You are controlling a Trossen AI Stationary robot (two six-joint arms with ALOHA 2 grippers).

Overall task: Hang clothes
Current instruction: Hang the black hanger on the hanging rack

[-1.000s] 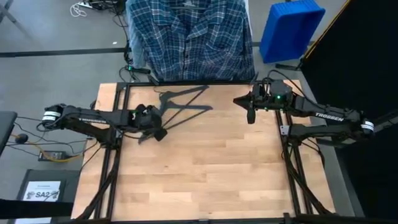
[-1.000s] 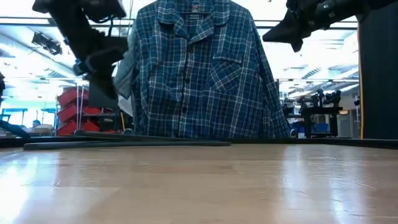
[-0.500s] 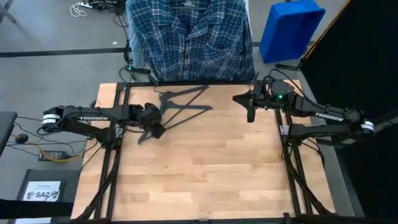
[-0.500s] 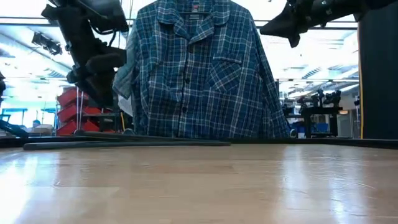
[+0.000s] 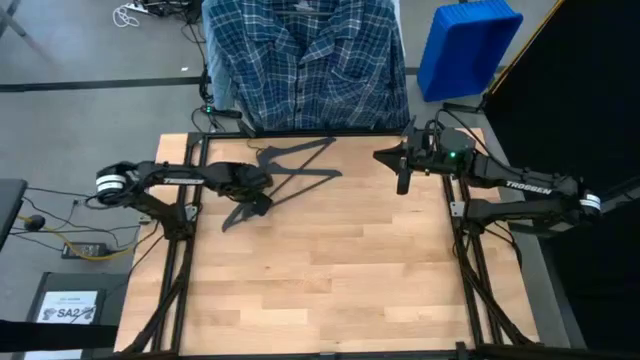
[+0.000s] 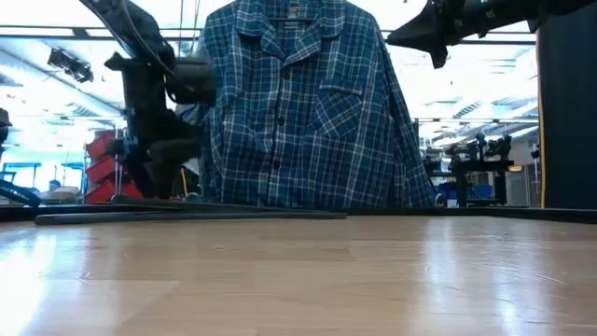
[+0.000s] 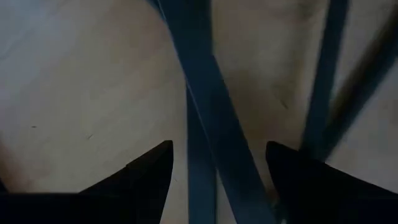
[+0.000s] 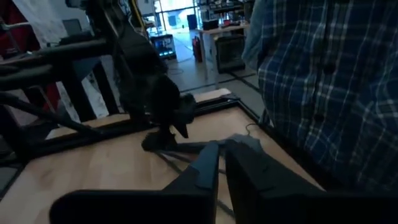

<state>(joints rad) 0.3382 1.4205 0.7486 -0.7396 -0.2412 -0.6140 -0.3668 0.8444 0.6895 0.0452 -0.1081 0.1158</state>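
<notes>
The dark blue plaid shirt (image 5: 305, 60) hangs upright just beyond the table's far edge, and its top is out of view in the low view (image 6: 298, 112). A dark grey hanger (image 5: 295, 165) lies flat on the table's far left part. My left gripper (image 7: 217, 174) is open, points down and stands low over the hanger's left part. Two crossing hanger bars run between its fingers; I cannot tell whether the fingers touch them. My right gripper (image 5: 402, 180) is shut on nothing and held high over the far right of the table (image 6: 434, 37).
A blue bin (image 5: 468, 45) stands on the floor beyond the far right corner. Black frame rails (image 5: 190, 250) run along the table's left and right sides. The near half of the wooden top (image 5: 330, 280) is bare.
My left gripper has come down toward the hanger and shifted a little toward the far edge, with its arm swinging round. The hanger and the shirt have kept still.
</notes>
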